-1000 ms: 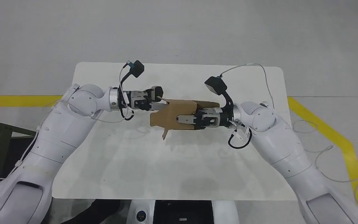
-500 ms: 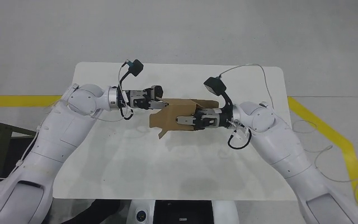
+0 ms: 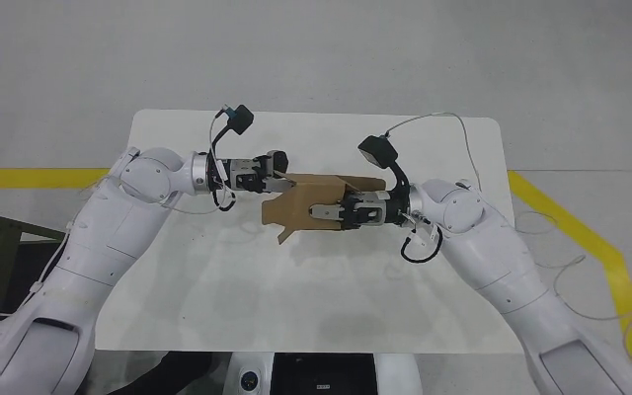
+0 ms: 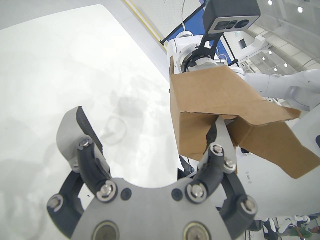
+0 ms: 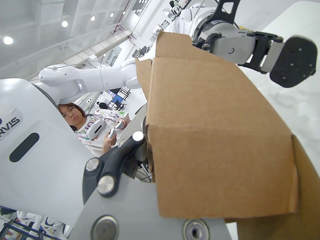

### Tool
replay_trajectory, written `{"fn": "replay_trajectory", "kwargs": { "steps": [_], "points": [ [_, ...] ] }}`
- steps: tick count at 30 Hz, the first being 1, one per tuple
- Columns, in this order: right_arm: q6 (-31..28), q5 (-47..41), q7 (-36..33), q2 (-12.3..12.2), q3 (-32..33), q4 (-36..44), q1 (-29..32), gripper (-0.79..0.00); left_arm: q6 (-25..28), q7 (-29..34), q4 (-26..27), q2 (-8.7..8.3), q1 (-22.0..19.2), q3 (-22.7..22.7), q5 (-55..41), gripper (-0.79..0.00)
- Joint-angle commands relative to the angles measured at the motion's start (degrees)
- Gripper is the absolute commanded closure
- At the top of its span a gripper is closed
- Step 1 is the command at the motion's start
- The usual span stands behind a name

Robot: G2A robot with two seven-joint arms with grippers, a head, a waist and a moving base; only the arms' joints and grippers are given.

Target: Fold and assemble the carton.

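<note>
Since a second ago the carton (image 3: 304,202) has slid a touch toward the left arm, and its loose hanging flap (image 3: 281,235) has swung the same way with it. Neither arm has shifted by much.

I count one carton, one counter (image 3: 197,286) beneath it, and two sets of fingers, one at each end of the carton.

The carton is a half-opened brown sleeve. It is held up off the counter, over the middle part, and lies crosswise between the two arms.

The right fingers (image 3: 324,211) are clamped on the carton from that arm's end. One finger lies along the carton's top face, reaching about to its middle, and the other is hidden under the cardboard.

The left fingers (image 4: 83,128) stand wide open at the carton's opposite end. One finger (image 4: 222,138) pokes into the carton's open mouth and touches the inside of a flap there. The other hangs free beside the carton with nothing against it, over bare counter. From the right wrist, that free finger's black pad (image 5: 292,61) shows just past the carton's far edge, apart from the cardboard.
</note>
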State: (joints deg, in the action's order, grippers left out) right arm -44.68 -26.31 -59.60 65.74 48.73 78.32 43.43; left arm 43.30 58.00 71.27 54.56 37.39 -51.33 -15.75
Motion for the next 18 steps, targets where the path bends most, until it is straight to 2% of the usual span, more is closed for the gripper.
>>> {"fn": "replay_trajectory", "kwargs": {
  "steps": [1,10,18],
  "points": [
    [0.1,0.1,-0.1,0.0,-0.1,0.2,0.0,0.0,0.0,0.0,-0.1,0.07,0.0,-0.1,0.0,-0.785],
    [0.2,0.0,-0.2,0.3,-0.5,0.2,-0.1,0.0,0.0,0.3,-0.2,0.3,-0.1,-0.4,-0.3,-0.785],
    [-0.7,-0.7,1.1,0.1,1.7,-2.0,-0.1,0.0,0.1,1.0,-0.4,0.14,0.6,-1.3,-0.2,-0.785]
  ]
}}
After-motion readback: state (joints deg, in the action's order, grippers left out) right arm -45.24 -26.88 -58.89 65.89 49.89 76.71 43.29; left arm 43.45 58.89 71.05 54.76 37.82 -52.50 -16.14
